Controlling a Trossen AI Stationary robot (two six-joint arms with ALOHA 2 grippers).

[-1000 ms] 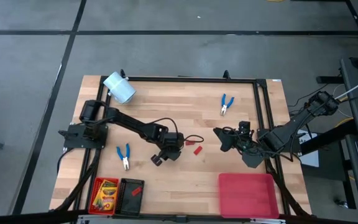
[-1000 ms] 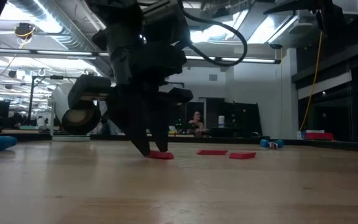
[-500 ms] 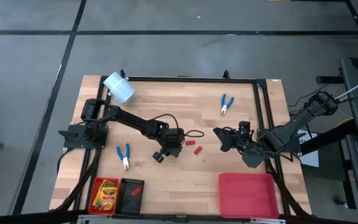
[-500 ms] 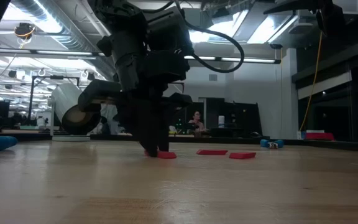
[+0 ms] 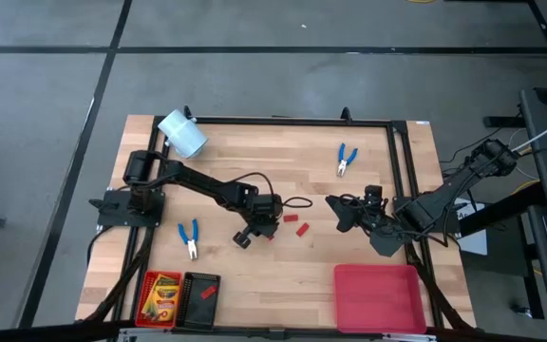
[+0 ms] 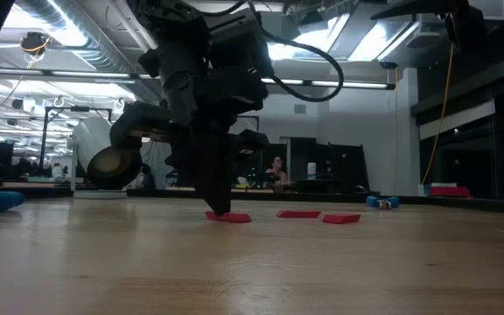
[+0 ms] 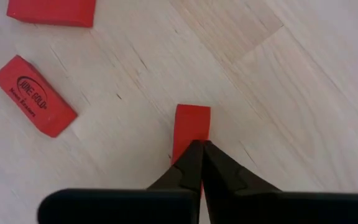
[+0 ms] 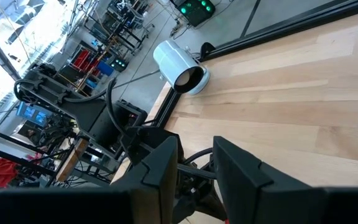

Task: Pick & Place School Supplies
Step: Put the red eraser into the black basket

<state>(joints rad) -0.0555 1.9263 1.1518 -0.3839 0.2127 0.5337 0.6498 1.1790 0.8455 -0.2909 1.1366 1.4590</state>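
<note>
**Left gripper pinching shut over a red piece**

The left gripper (image 7: 199, 149) is pressing closed fingertips onto a red piece (image 7: 191, 124) mid-table. Two more red pieces (image 7: 35, 94) are lying toward two o'clock. The right gripper (image 5: 342, 211) is waiting at three o'clock, fingers parted, holding nothing.

The left claw (image 7: 199, 148) is now closed on a red piece (image 7: 190, 127), shifted slightly across the bench (image 5: 368, 161).

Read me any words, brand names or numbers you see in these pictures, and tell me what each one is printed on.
"JUNE GOLD": dark print on the flat red rectangular eraser lying on the wooden table; a smaller line beneath is too small to read.
Yellow-and-green crayon box in the red tray: print too small to read.
</note>
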